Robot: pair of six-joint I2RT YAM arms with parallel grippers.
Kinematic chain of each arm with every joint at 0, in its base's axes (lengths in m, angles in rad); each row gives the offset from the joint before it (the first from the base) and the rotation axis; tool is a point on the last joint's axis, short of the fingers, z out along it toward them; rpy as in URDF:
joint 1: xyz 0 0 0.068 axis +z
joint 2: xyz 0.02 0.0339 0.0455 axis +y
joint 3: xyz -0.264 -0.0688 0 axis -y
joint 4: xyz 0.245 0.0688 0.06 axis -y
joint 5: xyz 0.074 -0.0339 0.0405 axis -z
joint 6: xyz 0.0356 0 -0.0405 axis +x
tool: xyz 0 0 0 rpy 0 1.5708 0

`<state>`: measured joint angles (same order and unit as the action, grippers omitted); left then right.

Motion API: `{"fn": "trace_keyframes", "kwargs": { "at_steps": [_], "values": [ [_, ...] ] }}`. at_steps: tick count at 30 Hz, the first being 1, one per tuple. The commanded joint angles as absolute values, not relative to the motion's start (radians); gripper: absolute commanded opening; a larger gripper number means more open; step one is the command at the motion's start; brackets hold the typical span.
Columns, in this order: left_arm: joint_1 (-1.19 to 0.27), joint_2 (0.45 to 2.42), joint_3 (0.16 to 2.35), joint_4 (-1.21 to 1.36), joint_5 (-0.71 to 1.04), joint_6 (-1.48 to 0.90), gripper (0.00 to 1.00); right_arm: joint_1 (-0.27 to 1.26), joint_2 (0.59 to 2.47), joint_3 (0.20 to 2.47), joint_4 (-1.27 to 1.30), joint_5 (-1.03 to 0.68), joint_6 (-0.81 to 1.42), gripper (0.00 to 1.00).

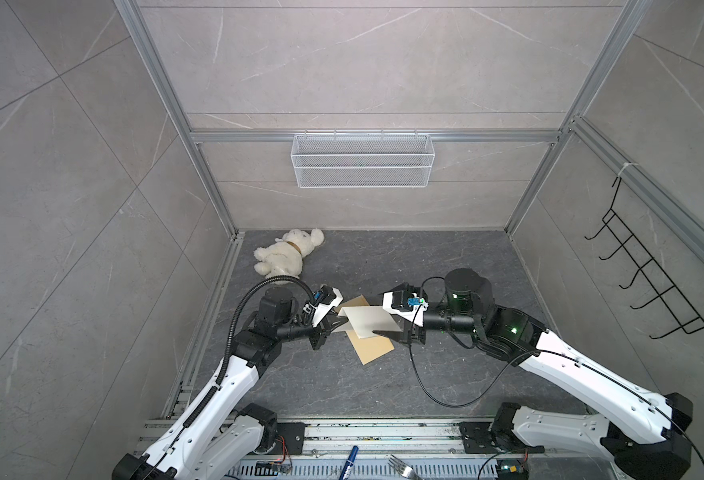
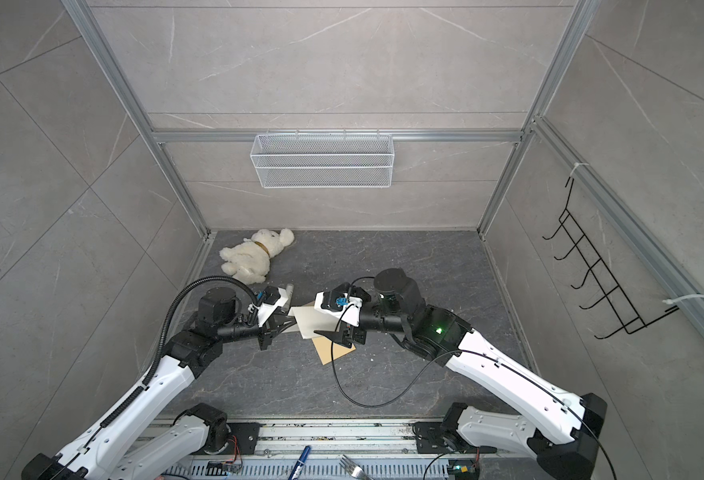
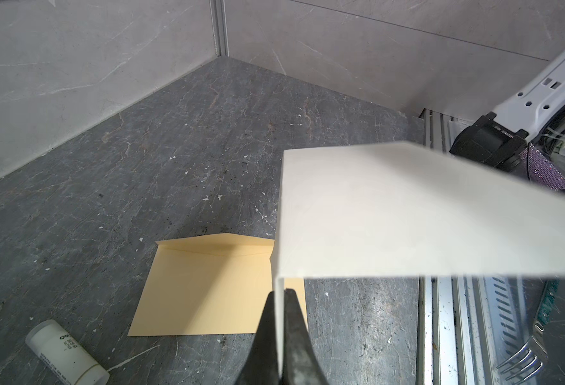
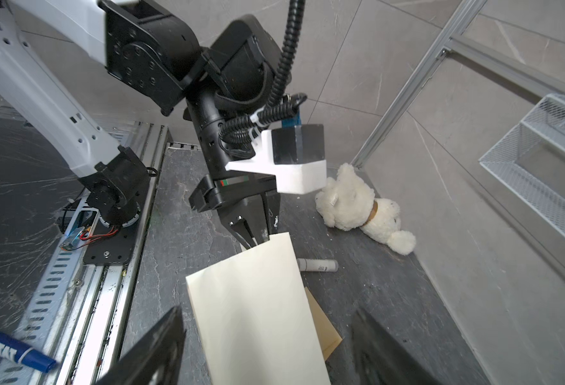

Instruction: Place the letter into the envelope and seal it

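1. One sheet is in hand. The letter (image 1: 366,320) hangs above the tabletop (image 1: 425,374), clamped at one edge by the left gripper (image 1: 335,322). Its jaws are closed on the paper, and the left wrist view shows the edge pinched between the fingertips (image 3: 294,316).
2. The right gripper (image 4: 267,350) holds nothing. Its jaws stand wide apart, one on each side of the letter's free end, and neither visibly touches the sheet.
3. The envelope (image 1: 373,349) lies flat on the tabletop directly beneath the letter, which partly covers it in both top views. In the left wrist view its flap (image 3: 221,243) is folded out flat, so the mouth is exposed.
4. Container status: nothing is seen inside the envelope, and the letter is wholly outside it. The wire basket (image 1: 362,160) on the rear wall appears empty.
5. Step in hand, as judged: positioning the letter over the envelope. Insertion and sealing are not yet done.
6. The next move calls for lowering the letter's free edge to the mouth below the flap and squaring it to the envelope's long sides. The mouth lies flat, so the free right gripper will probably have to pin the envelope or lift its upper ply.
7. A white glue stick (image 3: 67,353) lies on the tabletop near the envelope, probably for sealing. The teddy bear (image 1: 290,255) lies well apart.
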<state>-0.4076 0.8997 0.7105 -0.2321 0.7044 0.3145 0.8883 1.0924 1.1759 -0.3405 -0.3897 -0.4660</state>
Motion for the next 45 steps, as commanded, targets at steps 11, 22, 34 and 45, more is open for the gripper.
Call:
{"fn": "trace_keyframes", "kwargs": {
  "at_steps": [11,22,34,45],
  "values": [
    [-0.399,0.892,0.735,-0.208,0.715,0.308,0.00,0.877,1.115,1.219,-0.396,-0.411,-0.415,0.85],
    [-0.399,0.893,0.726,-0.183,0.802,0.299,0.00,0.807,1.319,1.348,-0.422,-0.518,-0.406,0.78],
    [-0.399,0.890,0.724,-0.171,0.841,0.300,0.00,0.781,1.510,1.470,-0.491,-0.707,-0.431,0.59],
    [-0.399,0.874,0.719,-0.158,0.854,0.295,0.00,0.781,1.591,1.510,-0.552,-0.760,-0.446,0.36]
  ]
}}
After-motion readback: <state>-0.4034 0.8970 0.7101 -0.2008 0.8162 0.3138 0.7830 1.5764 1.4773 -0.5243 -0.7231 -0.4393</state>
